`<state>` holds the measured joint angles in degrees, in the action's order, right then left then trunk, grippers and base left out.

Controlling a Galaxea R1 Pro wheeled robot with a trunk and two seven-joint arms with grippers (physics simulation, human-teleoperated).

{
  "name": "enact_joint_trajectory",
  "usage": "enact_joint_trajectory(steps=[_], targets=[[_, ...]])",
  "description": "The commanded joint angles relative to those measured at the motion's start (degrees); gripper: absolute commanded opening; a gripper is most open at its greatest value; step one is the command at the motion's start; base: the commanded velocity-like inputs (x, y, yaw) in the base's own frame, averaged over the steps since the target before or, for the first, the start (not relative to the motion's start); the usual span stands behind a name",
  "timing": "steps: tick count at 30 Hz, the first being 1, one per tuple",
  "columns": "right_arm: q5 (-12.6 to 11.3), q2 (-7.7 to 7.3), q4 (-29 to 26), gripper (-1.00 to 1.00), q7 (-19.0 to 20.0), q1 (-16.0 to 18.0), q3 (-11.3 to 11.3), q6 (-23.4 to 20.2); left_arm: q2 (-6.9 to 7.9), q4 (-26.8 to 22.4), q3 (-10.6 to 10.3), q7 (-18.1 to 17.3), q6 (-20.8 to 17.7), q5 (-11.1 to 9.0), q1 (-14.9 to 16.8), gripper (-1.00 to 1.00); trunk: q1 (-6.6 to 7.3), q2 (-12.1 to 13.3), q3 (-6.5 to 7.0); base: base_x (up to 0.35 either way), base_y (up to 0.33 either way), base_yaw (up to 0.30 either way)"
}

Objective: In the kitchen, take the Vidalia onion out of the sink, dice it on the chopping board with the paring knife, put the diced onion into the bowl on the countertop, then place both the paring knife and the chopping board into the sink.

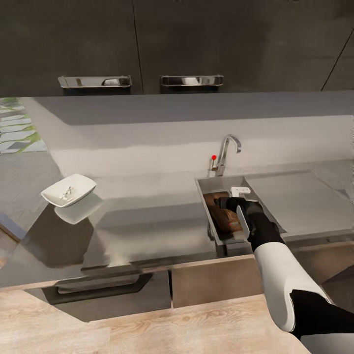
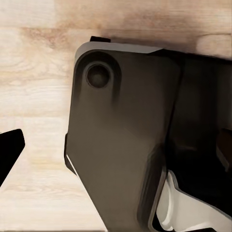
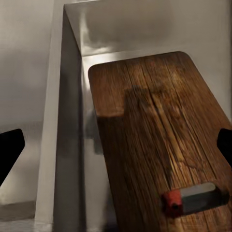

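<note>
The right pincer [image 1: 235,197] hangs spread wide and empty over the chopping board [image 3: 159,140] lying in the sink [image 1: 209,206] with the paring knife [image 3: 193,197] on it; lowered carelessly, it could knock the knife off the board.

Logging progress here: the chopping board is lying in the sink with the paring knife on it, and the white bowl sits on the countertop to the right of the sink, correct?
Not quite. The bowl sits on the countertop to the left of the sink, as the head view shows. The chopping board does lie in the sink with the paring knife on it.
</note>
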<state>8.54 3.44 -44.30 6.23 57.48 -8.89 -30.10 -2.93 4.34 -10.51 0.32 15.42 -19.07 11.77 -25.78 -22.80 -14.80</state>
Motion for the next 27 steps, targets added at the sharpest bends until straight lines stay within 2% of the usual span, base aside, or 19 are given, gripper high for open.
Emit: enact_joint_trajectory(steps=[1,27], targets=[[0.6,0.07,-0.08,1.0,0.56,0.06,-0.34,-0.24,-0.02,0.23,-0.48,0.03,0.4,-0.35,0.09,1.0,0.0,-0.11,-0.11,-0.298,0.0,0.0],[0.7,0.08,0.44,1.0,0.63,0.02,-0.28,-0.13,0.03,0.24,-0.48,0.03,0.4,-0.35,0.09,1.0,0.0,-0.11,-0.11,-0.301,0.0,0.0]])
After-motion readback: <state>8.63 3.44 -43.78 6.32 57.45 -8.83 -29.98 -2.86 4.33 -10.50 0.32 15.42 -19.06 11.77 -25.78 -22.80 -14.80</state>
